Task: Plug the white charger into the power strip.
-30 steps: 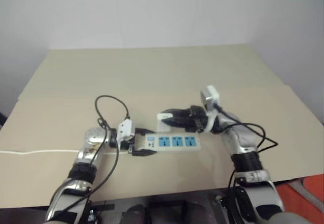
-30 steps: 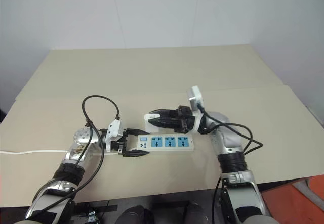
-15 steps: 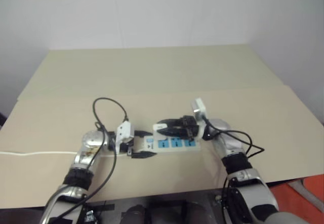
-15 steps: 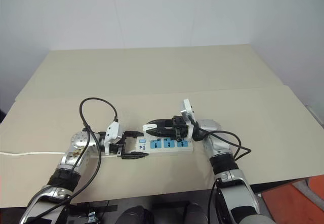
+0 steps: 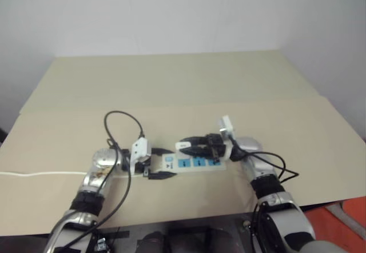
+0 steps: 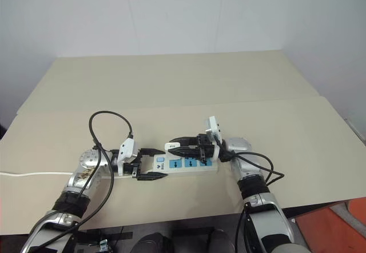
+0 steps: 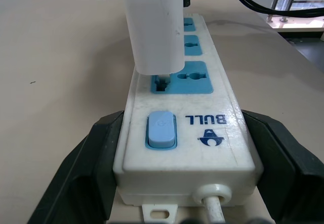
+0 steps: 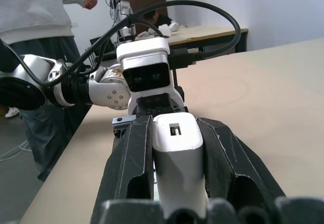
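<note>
With the left gripper (image 7: pixel 177 183) clamping the power strip (image 7: pixel 192 133) at its switch end, the right gripper (image 8: pixel 174 148) clasped the white charger (image 7: pixel 153 27) over the nearest socket, needing a straight, square push.

My right gripper (image 8: pixel 177 183) clamps the white charger (image 8: pixel 177 148), and my two fingers (image 8: pixel 129 178) cover both of its flanks in the right wrist view; its underside and prongs face away from that camera.

In the left wrist view the charger's upper part is cut off by the picture's edge. Its base hides part of the nearest blue socket of the power strip (image 7: pixel 187 133), so prong depth cannot be read.

My left gripper (image 7: pixel 185 148) conceals the strip's side walls behind its fingers (image 7: pixel 86 168).

In the head views the sockets are small blue squares.

A person (image 8: pixel 35 11) is cropped above the torso.
</note>
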You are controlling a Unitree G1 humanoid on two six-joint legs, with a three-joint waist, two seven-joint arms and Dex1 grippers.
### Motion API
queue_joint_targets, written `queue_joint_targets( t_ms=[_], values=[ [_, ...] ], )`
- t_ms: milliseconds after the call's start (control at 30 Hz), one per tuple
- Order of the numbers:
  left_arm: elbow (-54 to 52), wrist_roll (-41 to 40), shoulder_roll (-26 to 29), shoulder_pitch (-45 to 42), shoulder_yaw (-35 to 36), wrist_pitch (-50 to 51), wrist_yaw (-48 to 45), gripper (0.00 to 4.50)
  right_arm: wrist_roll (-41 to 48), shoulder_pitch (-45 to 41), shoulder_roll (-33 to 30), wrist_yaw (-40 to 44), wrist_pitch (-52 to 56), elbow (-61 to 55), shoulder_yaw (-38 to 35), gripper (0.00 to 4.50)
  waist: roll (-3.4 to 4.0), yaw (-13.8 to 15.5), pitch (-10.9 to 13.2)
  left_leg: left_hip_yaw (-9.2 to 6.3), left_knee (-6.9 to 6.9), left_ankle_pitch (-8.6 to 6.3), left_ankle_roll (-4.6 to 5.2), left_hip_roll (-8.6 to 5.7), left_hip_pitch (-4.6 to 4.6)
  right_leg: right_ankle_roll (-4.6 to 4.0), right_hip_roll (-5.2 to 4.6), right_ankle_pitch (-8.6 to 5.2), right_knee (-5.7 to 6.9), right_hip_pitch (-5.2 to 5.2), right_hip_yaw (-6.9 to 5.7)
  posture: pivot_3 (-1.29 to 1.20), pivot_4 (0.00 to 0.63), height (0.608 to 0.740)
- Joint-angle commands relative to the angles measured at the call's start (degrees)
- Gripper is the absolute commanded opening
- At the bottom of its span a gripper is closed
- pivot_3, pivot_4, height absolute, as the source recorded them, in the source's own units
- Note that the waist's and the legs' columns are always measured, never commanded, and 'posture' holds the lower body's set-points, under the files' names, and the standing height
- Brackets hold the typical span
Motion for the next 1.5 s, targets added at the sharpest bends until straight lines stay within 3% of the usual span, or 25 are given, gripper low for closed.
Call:
queue_joint_targets(
  t_ms=[33,1067,1400,1500],
  values=[
    [-0.8,0.8,1.0,0.8,-1.1,0.3,0.3,3.26,-0.5,1.0,0.6,0.0,-3.0,0.7,-0.1,1.14,0.0,-0.1,0.0,0.0,-0.01,0.0,0.0,0.0,0.01,0.0,0.0,0.0,0.0,0.0,0.0,0.0,0.15,0.74],
    [-0.6,0.1,1.6,0.5,-1.5,0.0,0.5,3.26,-8.4,0.3,-2.8,-0.4,-13.1,11.6,4.7,1.14,0.06,-0.2,-0.1,0.03,-0.11,0.01,-0.02,0.08,0.28,-0.07,-0.01,-0.03,0.02,0.16,0.04,0.0,0.15,0.74],
    [-0.6,-0.3,1.5,0.5,-1.7,-0.1,0.4,3.26,-9.6,-0.7,-4.1,-3.5,-9.5,11.1,6.7,1.14,0.06,-0.3,-0.2,0.08,-0.13,0.0,-0.04,0.14,0.58,-0.18,-0.08,-0.07,0.0,0.25,0.16,0.0,0.15,0.74],
    [-0.5,-0.5,1.4,0.5,-1.6,-0.1,0.3,3.26,-8.7,-1.1,-4.1,-4.1,-8.9,10.5,6.1,2.19,0.06,-0.1,-0.2,0.09,-0.13,0.0,-0.04,0.13,0.56,-0.2,-0.1,-0.07,0.01,0.2,0.18,0.0,0.15,0.74]
  ],
)
